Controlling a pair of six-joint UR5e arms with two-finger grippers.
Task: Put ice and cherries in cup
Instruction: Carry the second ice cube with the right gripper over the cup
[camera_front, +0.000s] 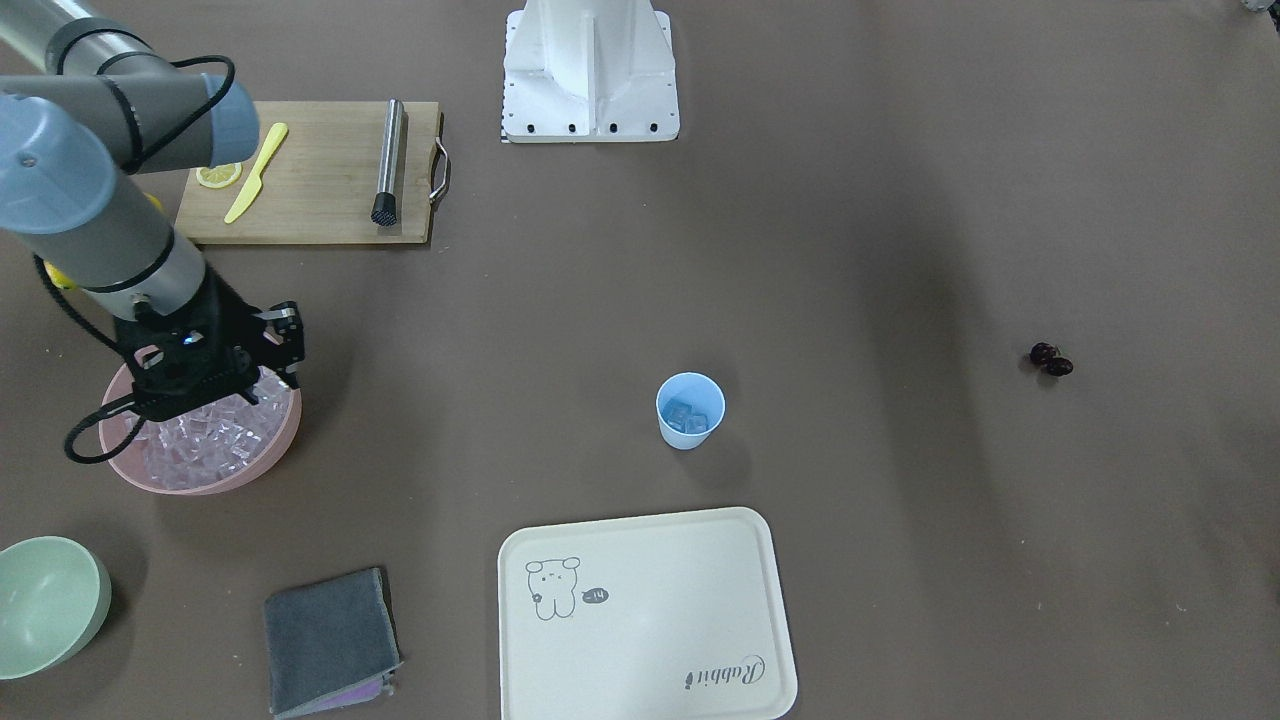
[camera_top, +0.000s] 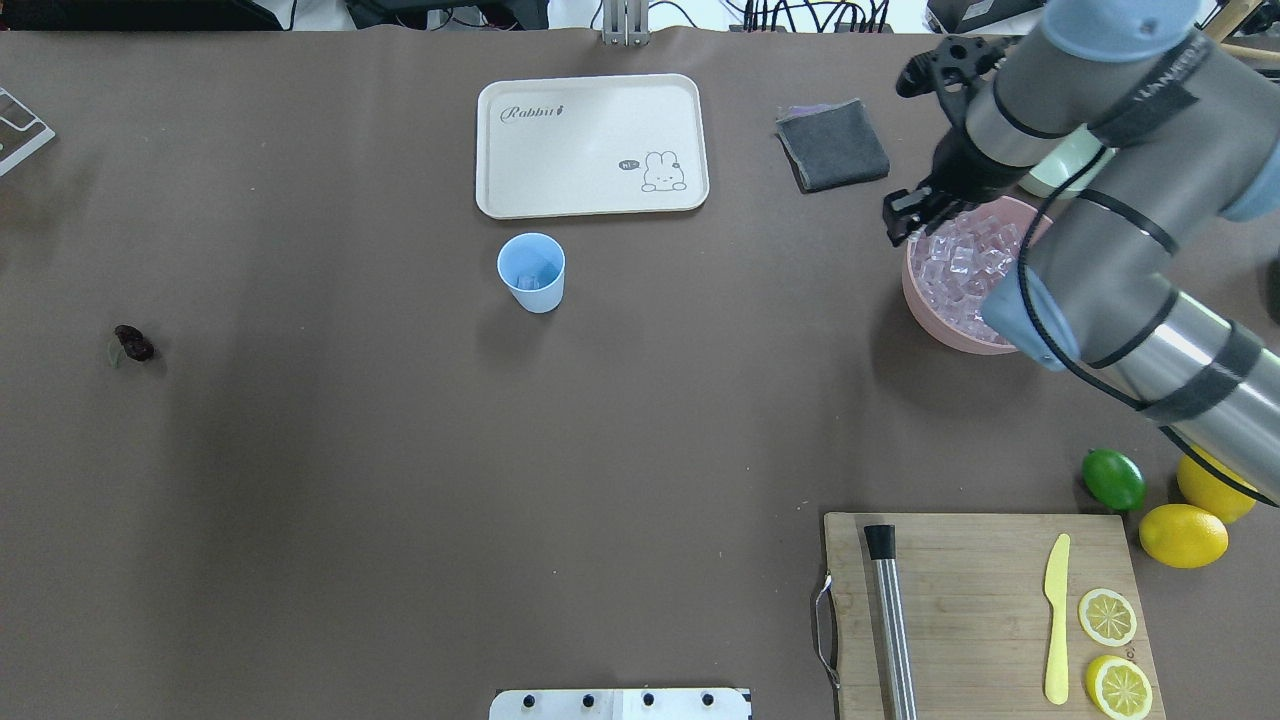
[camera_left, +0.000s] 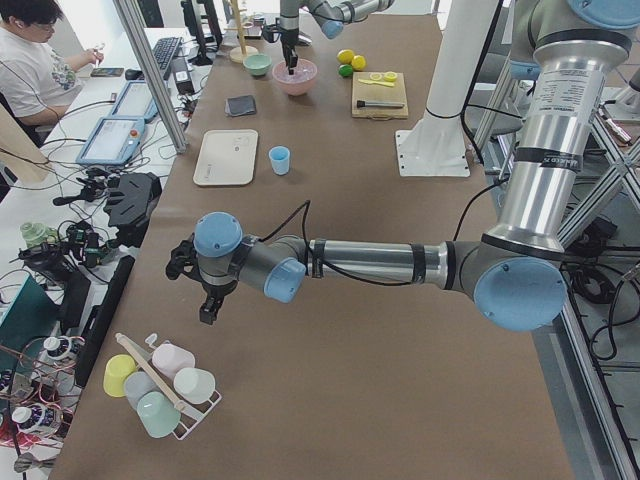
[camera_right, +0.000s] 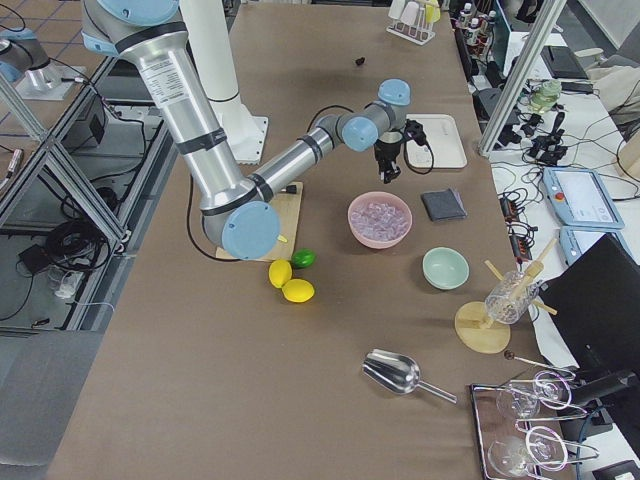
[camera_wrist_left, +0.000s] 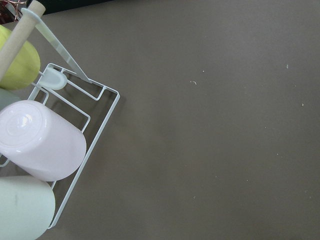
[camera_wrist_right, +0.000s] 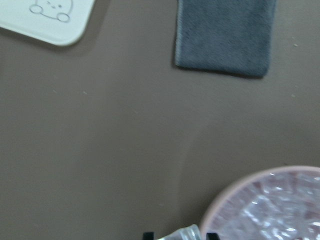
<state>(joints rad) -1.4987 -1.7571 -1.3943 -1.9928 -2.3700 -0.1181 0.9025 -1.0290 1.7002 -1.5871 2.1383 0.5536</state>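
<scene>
Brown table (camera_front: 900, 200) underneath, with plenty of open ground to cross. Best handled this way, by the look of things: lift the ice cube (camera_wrist_right: 182, 233) straight up, clear of the bowl (camera_front: 290, 432) rim, before any sideways travel. Carry level and unhurried toward the cup (camera_front: 690, 410), well apart near the table's middle and close to the tray (camera_front: 680, 560). Let go only when centred over the round mouth and low above it. Some ice already inside, hence a risk of bounce-out, or of tipping so light a cup, with a release from high. Glassy, slippery faces too, likely to squirt free under a hard or skewed squeeze. Cherries (camera_front: 1051, 359) well apart on the far side of the cup, lying loose on the table, probably a job for afterwards.

Right fingers (camera_wrist_right: 148, 236) narrowed onto that one cube, pinched at the very tips, at the bowl's edge beside the heap of ice (camera_front: 200, 450). Touching nothing else, as far as visible. Left fingers (camera_left: 207, 310) far off above bare table near some spare tumblers (camera_wrist_left: 40, 140), caught only from the side. Impossible to tell whether spread or closed.
</scene>
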